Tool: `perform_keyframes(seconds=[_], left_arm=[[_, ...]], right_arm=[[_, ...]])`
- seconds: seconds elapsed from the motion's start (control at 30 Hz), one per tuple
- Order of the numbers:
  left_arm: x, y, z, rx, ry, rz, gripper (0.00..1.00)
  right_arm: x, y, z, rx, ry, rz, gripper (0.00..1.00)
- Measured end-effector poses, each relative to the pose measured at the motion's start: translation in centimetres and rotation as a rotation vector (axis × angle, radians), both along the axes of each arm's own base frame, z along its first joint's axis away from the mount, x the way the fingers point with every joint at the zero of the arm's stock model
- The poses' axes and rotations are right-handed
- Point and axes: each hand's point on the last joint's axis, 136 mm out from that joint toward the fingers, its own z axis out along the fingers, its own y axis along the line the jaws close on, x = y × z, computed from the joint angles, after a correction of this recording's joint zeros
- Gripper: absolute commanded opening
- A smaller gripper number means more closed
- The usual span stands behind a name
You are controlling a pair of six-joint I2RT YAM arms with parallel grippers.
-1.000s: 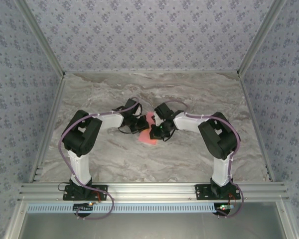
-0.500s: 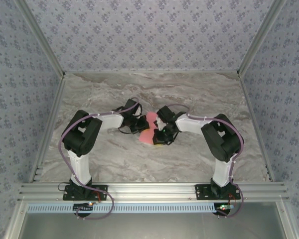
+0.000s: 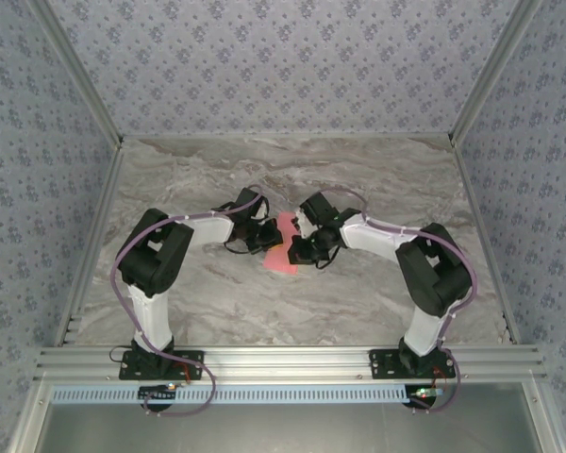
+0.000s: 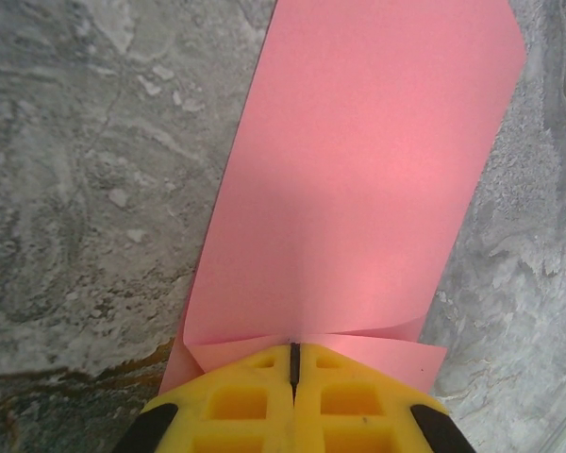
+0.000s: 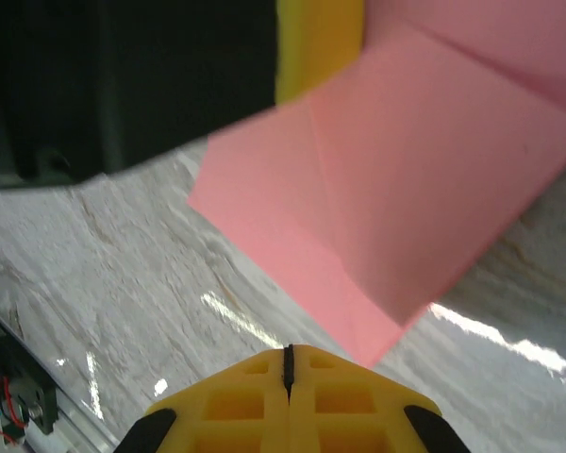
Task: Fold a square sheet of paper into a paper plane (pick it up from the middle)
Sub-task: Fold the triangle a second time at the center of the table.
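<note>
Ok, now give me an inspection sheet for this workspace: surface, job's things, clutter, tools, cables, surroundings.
Surface: grey marbled table.
Job's things: pink paper sheet, partly folded, between the tools.
Clutter: nothing seen.
Grippers: left tool shut on the sheet's edge; right tool shut, by a sheet corner, holding nothing.
Cables: purple cables along both arms.
Surroundings: patterned walls; aluminium rail at the near edge.
</note>
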Motion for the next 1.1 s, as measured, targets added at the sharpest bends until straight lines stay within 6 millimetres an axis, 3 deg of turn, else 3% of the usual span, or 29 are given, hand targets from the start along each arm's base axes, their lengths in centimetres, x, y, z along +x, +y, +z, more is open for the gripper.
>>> perform_keyframes(seconds=[0.3,0.6,0.8,1.1], left_arm=[[0.0,-0.1,0.0,-0.01,0.004,0.008,0.02],[0.0,-0.1,0.0,-0.012,0.004,0.007,0.02],[-0.1,-0.1,0.0,-0.014,0.005,0.005,0.02],[-0.1,-0.2,0.1,-0.018,0.005,0.003,0.03]], right_arm=[[1.6,0.6,-2.7,-0.044,-0.006,-0.019,0.0],[0.0,-1.0,-3.5,-0.064,-0.035,0.006,0.0],[-2.2,-2.9,-3.0,-0.085,-0.023,0.029,0.0],[0.4,-1.9,0.4,0.011,-0.127,-0.04,0.0]])
